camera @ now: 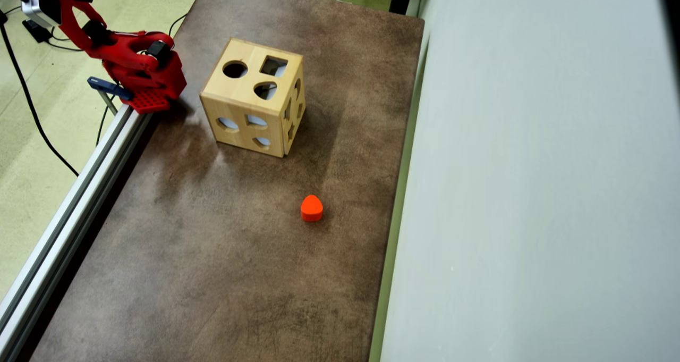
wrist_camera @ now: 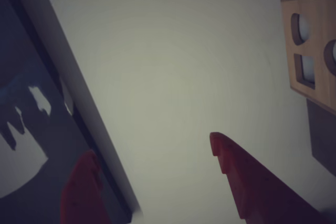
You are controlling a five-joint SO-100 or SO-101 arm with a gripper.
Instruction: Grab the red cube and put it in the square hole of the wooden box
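— Where's the wooden box [camera: 254,97]?
— Standing on the brown bench [camera: 212,255], toward the far end in the overhead view, just beside the red arm's base [camera: 143,72]. Also visible at the right edge of the wrist view.
— And the square hole [camera: 273,66]?
— On the top face, far right corner in the overhead view, next to the round hole [camera: 235,69] and above the rounded-triangle hole [camera: 265,90]. More cut-outs on both side faces.
— Any red cube?
— Can't find one in either view. Only an orange-red rounded block [camera: 312,208], lying alone on the bench, well apart from the box, nearer the pale wall [camera: 531,192].
— State of the hand [wrist_camera: 152,161]?
— Open, holding nothing: two red fingers [wrist_camera: 252,182] spread wide in the wrist view, plain pale surface between them. Hand itself out of sight in the overhead view.
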